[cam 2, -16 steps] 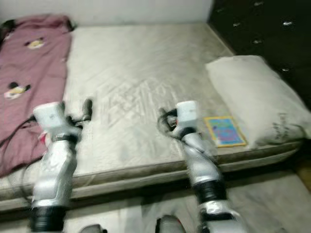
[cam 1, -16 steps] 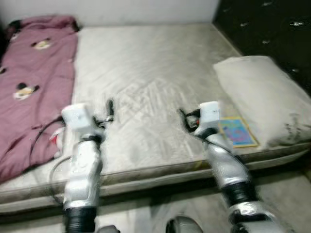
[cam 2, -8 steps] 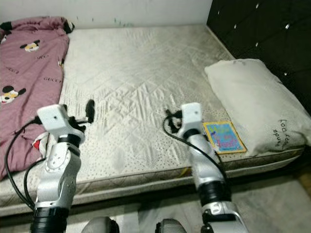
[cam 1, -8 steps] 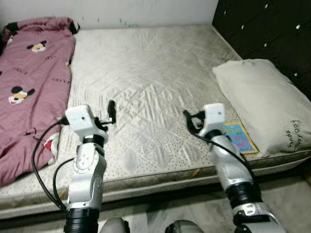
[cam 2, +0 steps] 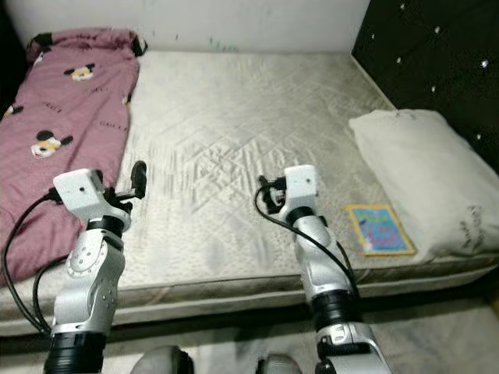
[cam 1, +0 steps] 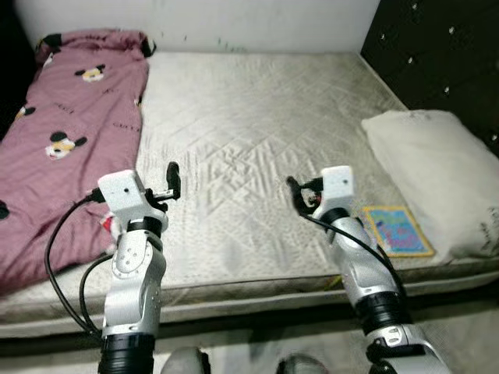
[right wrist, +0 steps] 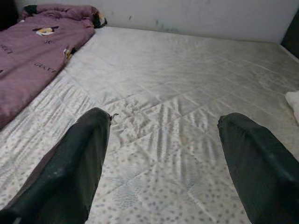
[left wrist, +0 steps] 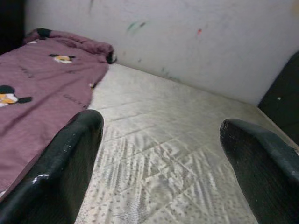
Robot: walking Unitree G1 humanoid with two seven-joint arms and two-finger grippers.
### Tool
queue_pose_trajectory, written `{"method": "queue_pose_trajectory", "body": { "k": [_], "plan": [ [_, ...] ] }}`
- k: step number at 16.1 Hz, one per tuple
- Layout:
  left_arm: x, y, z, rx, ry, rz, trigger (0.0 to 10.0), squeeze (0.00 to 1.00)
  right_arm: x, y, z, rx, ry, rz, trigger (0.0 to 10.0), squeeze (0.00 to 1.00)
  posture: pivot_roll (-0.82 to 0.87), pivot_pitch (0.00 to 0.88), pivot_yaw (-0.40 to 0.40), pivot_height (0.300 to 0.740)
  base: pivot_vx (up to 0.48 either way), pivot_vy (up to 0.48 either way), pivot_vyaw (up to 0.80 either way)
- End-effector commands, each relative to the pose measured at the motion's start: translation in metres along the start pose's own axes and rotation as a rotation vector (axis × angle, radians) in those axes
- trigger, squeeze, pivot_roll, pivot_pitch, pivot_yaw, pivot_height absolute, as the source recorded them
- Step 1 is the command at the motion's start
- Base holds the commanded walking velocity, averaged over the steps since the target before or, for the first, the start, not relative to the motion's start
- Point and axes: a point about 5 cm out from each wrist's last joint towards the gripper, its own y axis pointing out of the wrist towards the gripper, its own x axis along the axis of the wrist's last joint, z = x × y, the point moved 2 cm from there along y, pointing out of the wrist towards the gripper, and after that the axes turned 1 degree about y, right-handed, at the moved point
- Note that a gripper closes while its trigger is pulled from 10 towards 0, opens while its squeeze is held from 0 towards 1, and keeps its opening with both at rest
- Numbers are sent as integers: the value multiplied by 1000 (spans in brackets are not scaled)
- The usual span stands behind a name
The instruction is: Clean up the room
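A grey quilted mattress (cam 1: 249, 117) lies before me. A maroon blanket (cam 1: 66, 156) with cartoon mouse prints covers its left side. On the right rests a pale pillow (cam 1: 437, 175), with a colourful flat book (cam 1: 396, 230) beside it near the front edge. My left gripper (cam 1: 173, 181) hovers over the mattress just right of the blanket edge, open and holding nothing (left wrist: 161, 140). Left of the book, my right gripper (cam 1: 295, 195) also hangs over bare mattress, open with nothing between its fingers (right wrist: 163, 126).
A black tufted headboard (cam 1: 444, 54) rises at the right behind the pillow. A white wall (cam 1: 234, 23) closes the far side. The mattress's front edge (cam 1: 257, 292) runs just past my forearms, with grey floor below it.
The whole picture has slid to the right and sharpened, so the camera turned left. Both arms hold the same raised pose over the mattress.
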Motion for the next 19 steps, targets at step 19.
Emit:
{"method": "queue_pose_trajectory", "body": {
  "k": [19],
  "plan": [
    [-4,1,-13,-46,-34,22,10000,0,-7,-1,-8,-12,-38,41,10000,0,-28,27,-37,740,0,480,156]
  ]
}}
